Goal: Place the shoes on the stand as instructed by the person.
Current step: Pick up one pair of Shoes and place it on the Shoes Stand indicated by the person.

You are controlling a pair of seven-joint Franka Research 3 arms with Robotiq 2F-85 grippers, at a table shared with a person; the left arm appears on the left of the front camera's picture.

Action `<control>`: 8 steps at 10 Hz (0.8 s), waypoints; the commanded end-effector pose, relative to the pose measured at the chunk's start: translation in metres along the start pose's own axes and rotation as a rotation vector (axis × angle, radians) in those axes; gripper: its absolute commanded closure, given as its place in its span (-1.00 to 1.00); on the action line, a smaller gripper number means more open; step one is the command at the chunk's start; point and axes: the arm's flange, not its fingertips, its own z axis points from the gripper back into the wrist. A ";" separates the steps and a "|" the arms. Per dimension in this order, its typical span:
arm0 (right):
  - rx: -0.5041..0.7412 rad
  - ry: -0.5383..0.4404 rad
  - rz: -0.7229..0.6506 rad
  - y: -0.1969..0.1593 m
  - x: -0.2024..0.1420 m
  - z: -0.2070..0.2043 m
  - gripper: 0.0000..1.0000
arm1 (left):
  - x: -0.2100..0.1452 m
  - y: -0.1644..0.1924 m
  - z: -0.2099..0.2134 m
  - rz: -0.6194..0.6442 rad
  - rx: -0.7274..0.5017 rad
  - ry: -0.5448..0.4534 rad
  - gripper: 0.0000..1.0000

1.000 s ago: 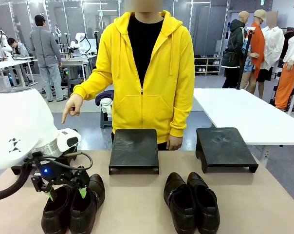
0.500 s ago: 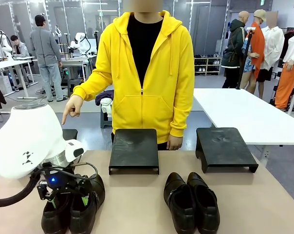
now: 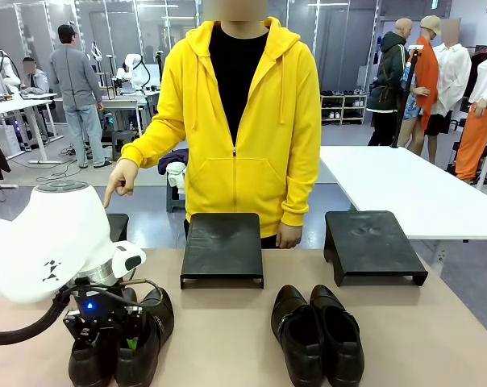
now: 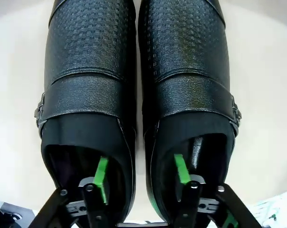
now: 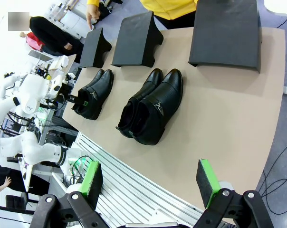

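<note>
Two pairs of black shoes stand on the tan table. The left pair [image 3: 139, 343] has woven uppers [image 4: 91, 57] with side buckles. My left gripper [image 3: 106, 340] is lowered into it, one green pad [image 4: 101, 176] inside each shoe's opening and the two inner walls between them. Its jaws [image 4: 141, 173] are partly narrowed, and the pads stand a little off those walls. The glossier right pair [image 3: 316, 334] lies untouched. The person [image 3: 243, 121] in the yellow hoodie points a hand [image 3: 121, 179] down at the left stand [image 3: 117, 226]. My right gripper [image 5: 148, 185] hangs open over the table's near edge.
Three black stands line the far edge: the left one [image 5: 95, 47] half hidden behind my left arm, the middle one [image 3: 222, 246] and the right one [image 3: 372, 242]. The person's other hand [image 3: 289, 235] rests by the middle stand. A white table [image 3: 397, 189] stands behind.
My left arm has come down, taking its fingers from above the left pair into the shoe openings. Its jaws have narrowed. The person's pointing hand and the right pair have stayed put.
</note>
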 end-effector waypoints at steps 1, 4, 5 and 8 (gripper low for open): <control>0.007 -0.004 0.008 0.000 -0.001 0.001 -1.00 | -0.012 0.005 -0.006 0.016 0.021 -0.024 1.00; 0.007 -0.004 0.008 0.000 -0.001 0.001 -1.00 | -0.014 0.006 -0.004 0.011 0.015 -0.030 1.00; 0.007 -0.004 0.008 0.000 -0.001 0.001 -1.00 | -0.014 0.005 -0.004 0.009 0.018 -0.031 1.00; 0.007 -0.004 0.008 0.000 -0.001 0.001 -1.00 | -0.017 0.008 -0.002 0.014 0.017 -0.039 1.00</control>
